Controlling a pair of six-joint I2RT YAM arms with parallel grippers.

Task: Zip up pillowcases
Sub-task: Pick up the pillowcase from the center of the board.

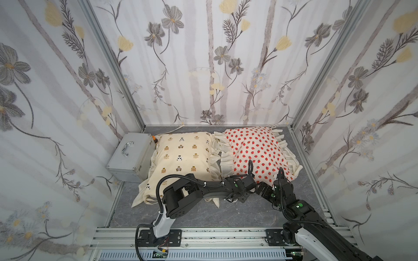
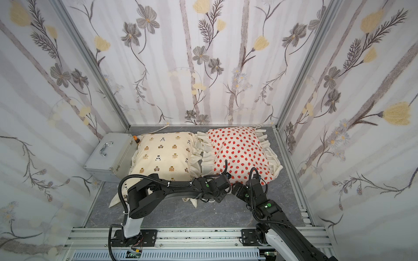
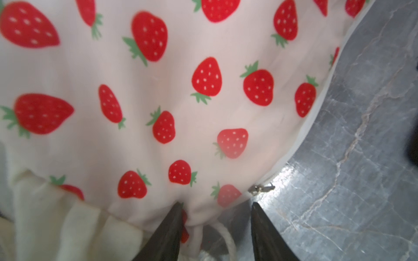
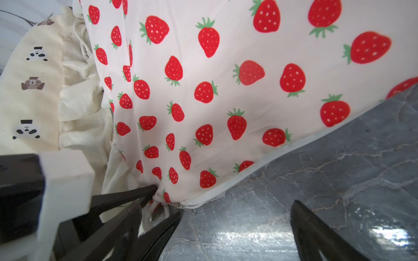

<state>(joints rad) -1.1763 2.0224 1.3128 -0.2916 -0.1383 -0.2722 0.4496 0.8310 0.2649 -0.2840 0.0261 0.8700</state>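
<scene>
Left wrist view: the left gripper [image 3: 216, 203] is seen partly open, its jaws set either side of the near corner of the strawberry pillowcase [image 3: 158, 90]. Cloth and a cord lie between them, with a gap showing beside one finger, so no firm grip is judged. The zipper pull [image 3: 261, 188] is found just outside those jaws, at the seam where the case meets the grey table [image 3: 362, 135].

In the right wrist view the right gripper [image 4: 237, 206] is shown wide open and empty, low over the table, with one fingertip of the left gripper almost touching the pull. The zip line is seen running from the pull along the front edge of the case, away toward the robot's right. Whether its teeth are joined cannot be told.

In both top views this case is placed on the right half of the table, its ruffles touching the bear pillowcase [image 1: 181, 153].

The left gripper is judged nearer the pull. The draw would have to be made along that edge, with the corner held fast by the left gripper.
</scene>
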